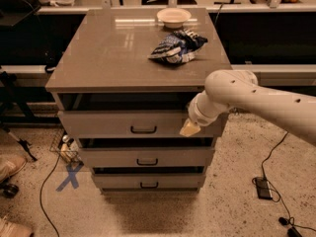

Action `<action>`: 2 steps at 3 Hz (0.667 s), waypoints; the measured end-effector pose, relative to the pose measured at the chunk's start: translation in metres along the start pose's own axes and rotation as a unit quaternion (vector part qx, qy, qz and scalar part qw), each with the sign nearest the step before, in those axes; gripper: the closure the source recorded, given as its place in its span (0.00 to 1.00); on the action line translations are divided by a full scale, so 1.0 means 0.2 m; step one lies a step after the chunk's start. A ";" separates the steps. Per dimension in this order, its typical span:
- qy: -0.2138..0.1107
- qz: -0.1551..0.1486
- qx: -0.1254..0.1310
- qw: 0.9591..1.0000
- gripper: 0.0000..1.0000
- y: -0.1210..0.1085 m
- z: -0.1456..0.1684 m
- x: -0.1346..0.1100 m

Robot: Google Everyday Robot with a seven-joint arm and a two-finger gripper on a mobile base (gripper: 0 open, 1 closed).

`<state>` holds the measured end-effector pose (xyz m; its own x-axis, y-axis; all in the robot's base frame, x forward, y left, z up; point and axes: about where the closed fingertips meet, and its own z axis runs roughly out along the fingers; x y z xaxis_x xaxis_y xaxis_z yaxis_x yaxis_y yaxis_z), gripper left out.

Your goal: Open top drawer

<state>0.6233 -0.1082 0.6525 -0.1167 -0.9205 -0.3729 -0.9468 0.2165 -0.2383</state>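
Top drawer [98,123] sits right under the cabinet top [113,53], with a dark gap above its front, so I'd guess it's barely cracked at best. The gripper [190,128] hangs at the right end of that front, well right of the black handle [143,129]. Honestly can't tell if it's open or closed from here. Next it needs to grip the front where it is, then pull straight out. The floor in front looks free, and the cable [45,186] lies off to the left.

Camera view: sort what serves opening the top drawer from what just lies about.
Job: wide grey-beige top drawer with black bar handle; pale gripper at that drawer's front, right end.
Lying about: pale round bowl and crumpled blue-white bag on the cabinet top.
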 end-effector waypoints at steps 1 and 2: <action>-0.008 0.014 0.004 1.000 0.73 0.09 -0.08 0.00; -0.008 0.014 0.004 1.000 0.96 0.08 -0.11 -0.01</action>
<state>0.6012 -0.1103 0.6686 -0.1380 -0.9086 -0.3942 -0.9409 0.2446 -0.2343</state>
